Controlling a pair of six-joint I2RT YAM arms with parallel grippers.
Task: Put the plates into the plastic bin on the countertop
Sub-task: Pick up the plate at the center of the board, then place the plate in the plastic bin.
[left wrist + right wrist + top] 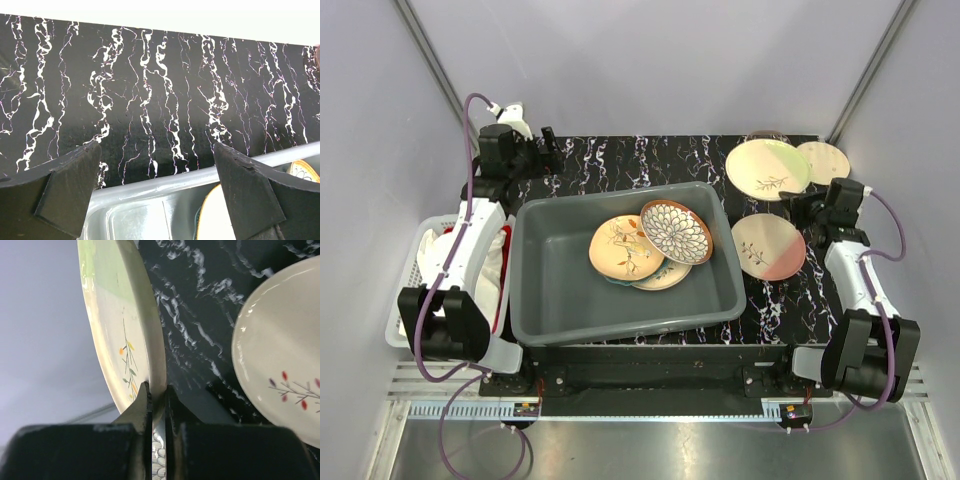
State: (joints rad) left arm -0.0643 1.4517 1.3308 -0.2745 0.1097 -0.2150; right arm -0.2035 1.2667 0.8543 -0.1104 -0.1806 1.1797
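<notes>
Nearest us in the overhead view, the left arm (450, 325) and right arm (865, 350) are rising from the near table edge. Between them the grey plastic bin (535, 280) is sitting on the black veined countertop (650, 160), holding a peach sprigged plate (620, 248) and a dark patterned plate (676, 231) overlapping it. A white mesh basket (408, 290) is standing left of the bin. The left gripper (548, 150) is hovering at the bin's far left corner. The right gripper (802, 200) is gripping a cream-and-green plate (767, 168) at the far right. A cream-and-pink plate (768, 246) is lying just right of the bin.

From the left wrist, we are seeing the left gripper (156, 155) with fingers wide apart and empty, above the bin's far rim (165, 187).

From the right wrist, we are seeing the right gripper (156, 395) with fingers clamped on the cream-and-green plate's (120, 330) rim. A cream sprigged plate (280, 360) is lying on the countertop (200, 315) to the right.
</notes>
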